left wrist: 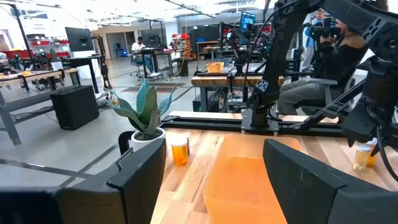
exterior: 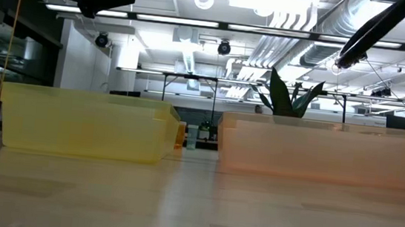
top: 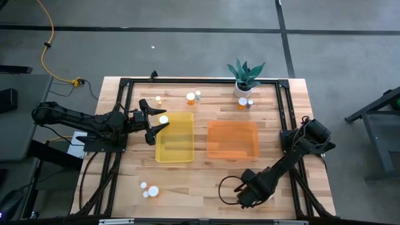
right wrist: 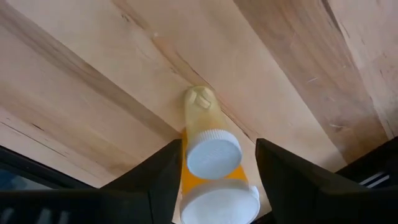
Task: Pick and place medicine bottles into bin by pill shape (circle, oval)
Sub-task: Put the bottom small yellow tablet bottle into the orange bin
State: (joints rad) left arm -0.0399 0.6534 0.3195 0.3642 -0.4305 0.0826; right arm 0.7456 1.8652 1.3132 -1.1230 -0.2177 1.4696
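Near the table's front edge my right gripper point(top: 249, 190) points down at the wood, and it hides what is under it in the high view. Its wrist view shows two medicine bottles between the open fingers point(right wrist: 214, 180): a small clear one point(right wrist: 208, 134) with a white cap, and an orange one point(right wrist: 217, 202) with a larger white cap. My left gripper point(top: 156, 120) hangs open and level at the yellow bin's point(top: 175, 153) left edge, and a white cap point(top: 164, 119) shows by its fingertips. The orange bin point(top: 232, 140) stands to the right of the yellow one. My right gripper comes from above with one finger point(right wrist: 158, 183) on each side of the two bottles' white caps point(right wrist: 213, 152). Whether either finger touches a cap, I cannot tell. The bottles stay on the wood.
More bottles stand along the far edge point(top: 190, 97) point(top: 242, 103) and at the front left point(top: 149, 189). A white pot with a green plant point(top: 244, 78) sits at the back. A black frame point(top: 284, 112) runs along the table's sides.
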